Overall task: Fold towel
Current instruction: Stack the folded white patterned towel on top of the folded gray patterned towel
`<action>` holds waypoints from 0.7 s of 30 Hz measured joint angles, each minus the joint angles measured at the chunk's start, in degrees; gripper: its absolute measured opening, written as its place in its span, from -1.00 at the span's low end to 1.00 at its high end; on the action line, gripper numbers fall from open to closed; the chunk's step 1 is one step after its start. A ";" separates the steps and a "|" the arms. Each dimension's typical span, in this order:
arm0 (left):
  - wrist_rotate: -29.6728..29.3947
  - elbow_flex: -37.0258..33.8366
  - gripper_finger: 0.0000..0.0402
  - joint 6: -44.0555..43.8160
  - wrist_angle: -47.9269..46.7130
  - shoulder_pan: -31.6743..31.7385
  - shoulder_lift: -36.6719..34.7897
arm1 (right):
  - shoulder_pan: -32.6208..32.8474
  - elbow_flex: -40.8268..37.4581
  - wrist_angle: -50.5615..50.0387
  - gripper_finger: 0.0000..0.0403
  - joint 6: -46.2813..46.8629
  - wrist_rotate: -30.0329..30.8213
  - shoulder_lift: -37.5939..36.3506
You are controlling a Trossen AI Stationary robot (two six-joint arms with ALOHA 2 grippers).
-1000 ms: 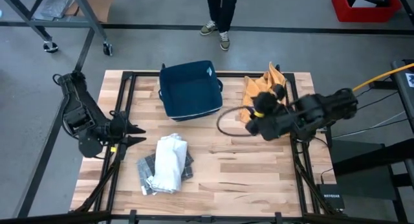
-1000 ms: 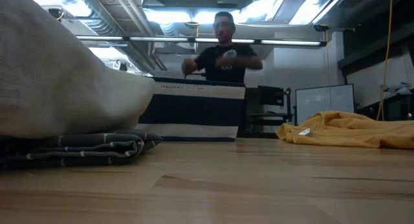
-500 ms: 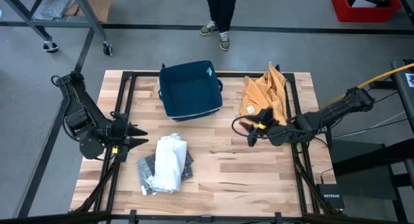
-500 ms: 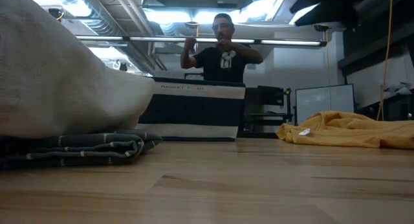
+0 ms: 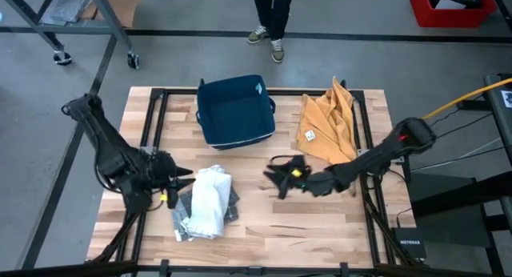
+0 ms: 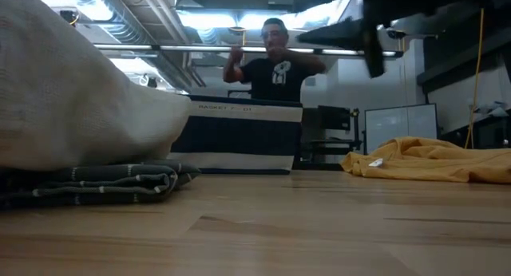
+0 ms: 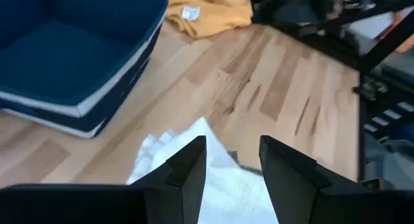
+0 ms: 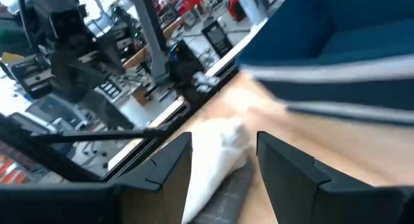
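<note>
on the light wooden slatted table (image 5: 320, 229), toward its left half, a white crumpled towel (image 5: 210, 198) lies on top of a dark grey checked cloth (image 5: 182, 205) that shows around its edges. from table height the white towel (image 6: 72, 108) bulks large at the left with the grey cloth (image 6: 88, 184) flat beneath it.

the left gripper (image 5: 186, 179) hangs just beside the towel's left edge, its two dark fingers (image 7: 187, 166) parted with nothing between them; its wrist camera looks past them onto the white fabric (image 7: 226, 185).

the right gripper (image 5: 272, 179) reaches out over the middle of the table, to the right of the towel and apart from it, fingers (image 8: 291, 166) spread and empty; it shows high up in the low view (image 6: 367, 33).

a navy blue fabric basket with a pale stripe (image 5: 234, 110) sits at the far middle of the table. a mustard yellow crumpled cloth (image 5: 328, 121) lies at the far right, a small white tag on it.

a person (image 6: 275, 65) in a dark shirt stands beyond the basket, both hands raised.
</note>
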 joint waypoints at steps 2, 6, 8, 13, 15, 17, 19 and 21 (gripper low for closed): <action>0.06 -0.02 -0.32 -2.23 -0.06 0.00 2.20 | 0.00 3.69 -0.21 -0.12 1.73 -1.63 4.99; 1.05 -0.02 -0.32 -6.03 -0.07 -0.15 6.07 | 0.00 11.92 -0.62 -0.12 5.44 -5.82 14.13; 2.53 -0.02 -0.32 -7.54 -0.11 -0.17 8.03 | 0.00 16.26 -0.85 -0.12 6.37 -8.53 18.22; 5.51 -0.02 -0.32 -10.81 -0.03 -0.71 13.41 | 0.00 25.06 -8.29 -0.12 6.53 -13.93 25.47; 5.91 -0.02 -0.32 -12.36 -0.04 -1.42 15.59 | 0.02 27.62 -12.03 -0.12 6.57 -15.76 27.30; 6.50 -0.04 -0.32 -14.57 -0.05 -2.47 17.25 | 0.02 29.06 -15.00 -0.12 6.73 -17.69 28.29; 7.95 -0.04 -0.32 -16.82 -0.04 -3.47 18.68 | 0.07 29.99 -17.03 -0.12 8.87 -19.27 28.86; 9.82 -0.04 -0.32 -18.76 0.00 -4.52 19.81 | 0.30 30.06 -19.26 -0.12 12.55 -19.71 28.88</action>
